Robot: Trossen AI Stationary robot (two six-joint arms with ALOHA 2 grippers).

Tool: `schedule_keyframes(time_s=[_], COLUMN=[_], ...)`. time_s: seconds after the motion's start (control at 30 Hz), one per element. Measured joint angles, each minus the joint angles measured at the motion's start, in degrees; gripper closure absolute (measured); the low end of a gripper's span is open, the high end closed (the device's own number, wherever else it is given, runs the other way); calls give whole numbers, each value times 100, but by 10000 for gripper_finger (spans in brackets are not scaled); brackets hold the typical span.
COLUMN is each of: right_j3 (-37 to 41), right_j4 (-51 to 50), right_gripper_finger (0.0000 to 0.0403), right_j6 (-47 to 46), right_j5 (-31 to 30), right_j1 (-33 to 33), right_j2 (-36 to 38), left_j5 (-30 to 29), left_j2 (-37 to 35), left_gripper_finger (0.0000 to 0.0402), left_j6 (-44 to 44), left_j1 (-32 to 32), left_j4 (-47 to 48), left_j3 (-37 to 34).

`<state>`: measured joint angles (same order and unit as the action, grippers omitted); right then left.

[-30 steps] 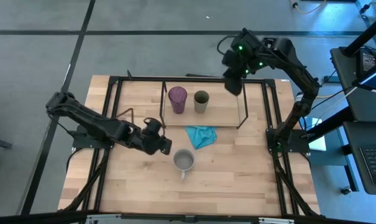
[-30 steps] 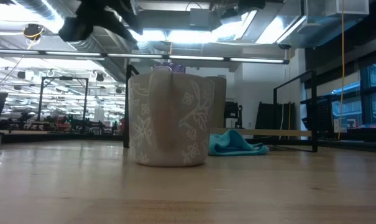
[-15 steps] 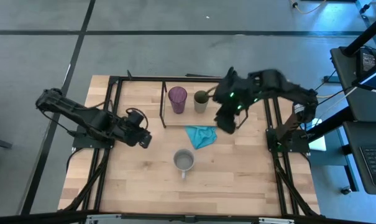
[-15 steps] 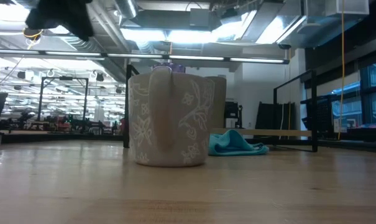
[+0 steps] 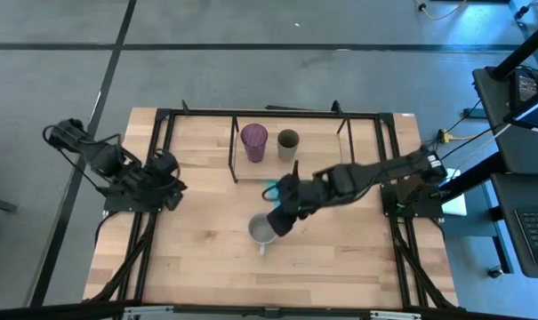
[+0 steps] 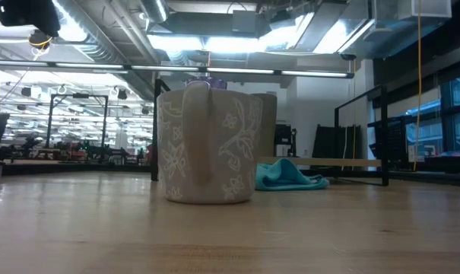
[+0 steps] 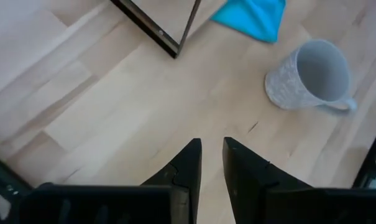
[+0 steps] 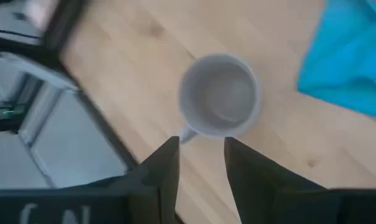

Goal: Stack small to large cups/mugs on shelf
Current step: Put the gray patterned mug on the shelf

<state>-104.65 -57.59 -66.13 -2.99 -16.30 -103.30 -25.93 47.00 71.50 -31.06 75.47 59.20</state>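
Note:
The grey mug [image 5: 262,231] stands upright on the tabletop with its handle toward the near edge; it also shows in the low view [image 6: 207,144]. My right gripper [image 5: 277,218] hovers over it, fingers a little apart and pointing down; the right wrist view looks into the mug [image 8: 219,96] just beyond the fingertips [image 8: 201,146]. The purple tumbler [image 5: 254,142] and the olive cup [image 5: 288,144] stand side by side on the shelf [image 5: 320,158]. My left gripper [image 5: 171,182] is slightly open and empty at the table's left side [image 7: 212,146].
A teal cloth [image 5: 270,188] lies between shelf and mug, mostly under my right arm; it also shows in the right wrist view [image 8: 349,62]. The shelf's black wire frame [image 7: 156,31] stands around the board. Bare wood lies near and left of the mug.
My right gripper has swung from above the shelf's far right corner toward the near edge and the left, down over the grey mug. My left gripper has drawn back from beside the mug toward the table's left edge. The mug, cups and cloth have stayed put.

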Motion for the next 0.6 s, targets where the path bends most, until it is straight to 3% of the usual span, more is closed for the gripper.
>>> schedule_keyframes(time_s=[0.37,0.6], right_j3=[-273,-391], right_j4=[-17,-908], right_gripper_finger=[274,274], right_j6=[-867,-1103], right_j5=[-144,-414], right_j1=[-218,-63], right_j2=[-960,-1192], left_j5=[-5,-8], left_j2=[-293,-291], left_gripper_finger=[342,342], left_j6=[343,343], left_j1=[-279,-279], left_j4=[947,1127], left_j3=[0,-2])
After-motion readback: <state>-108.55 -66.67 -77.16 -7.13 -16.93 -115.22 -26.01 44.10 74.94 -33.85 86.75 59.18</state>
